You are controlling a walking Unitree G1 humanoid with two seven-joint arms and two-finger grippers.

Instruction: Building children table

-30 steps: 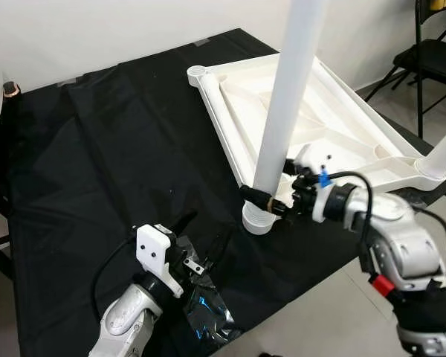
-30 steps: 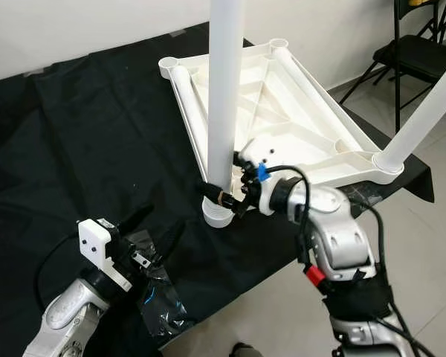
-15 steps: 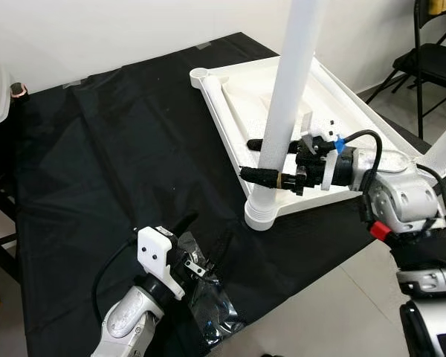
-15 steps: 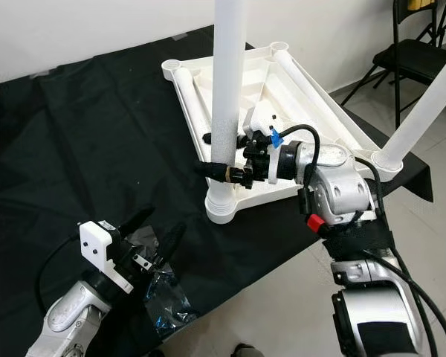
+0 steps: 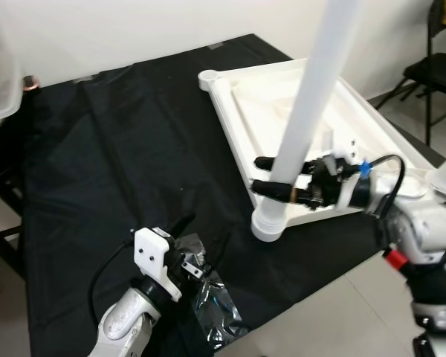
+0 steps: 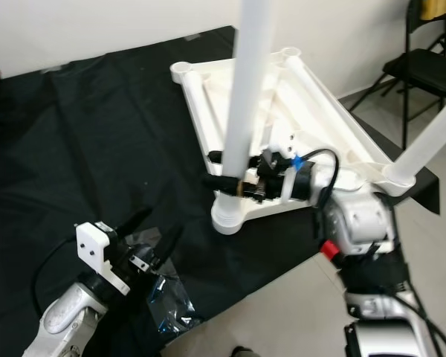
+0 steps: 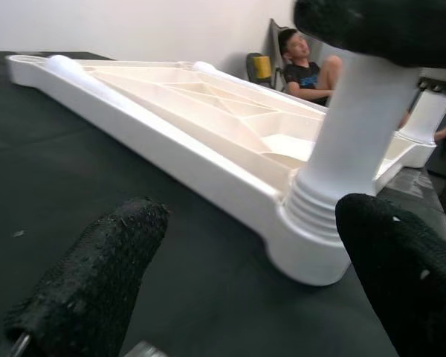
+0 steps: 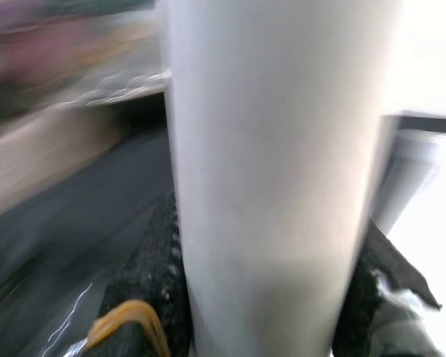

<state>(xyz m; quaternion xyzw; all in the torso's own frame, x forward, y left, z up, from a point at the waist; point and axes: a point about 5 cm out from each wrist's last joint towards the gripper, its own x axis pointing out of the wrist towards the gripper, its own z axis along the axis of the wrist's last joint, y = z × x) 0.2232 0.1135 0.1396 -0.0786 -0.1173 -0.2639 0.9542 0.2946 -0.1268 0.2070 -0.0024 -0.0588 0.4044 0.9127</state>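
The right pincer (image 5: 271, 175) is clamped on a white table leg (image 5: 306, 111) low on its shaft, one black finger on each side, a grip set close to the joint where, by the look of it, a sideways twist or push does most to seat the leg. The leg stands nearly upright, leaning a little, with its ribbed foot in the near corner socket (image 5: 270, 223) of the white tabletop (image 5: 372, 126), which lies upside down on the worktop (image 5: 119, 149) so that its sockets face up. The right wrist view, blurred, shows the pale shaft wedged between the two dark fingers. A second leg (image 6: 431, 137) rises from the corner at the robot's right, and the far corner socket (image 5: 208, 76) is still open, so the build looks partly done.

The left pincer (image 6: 150, 234) hovers low over the black cloth (image 5: 74, 223) with its fingers apart and nothing between them, just above a crumpled plastic bag (image 5: 212, 305), probably the fittings packet. Its wrist view looks straight at the socket joint. A folding chair (image 6: 431, 67) stands beyond the worktop, and a seated person (image 7: 305, 63) is visible in the background.
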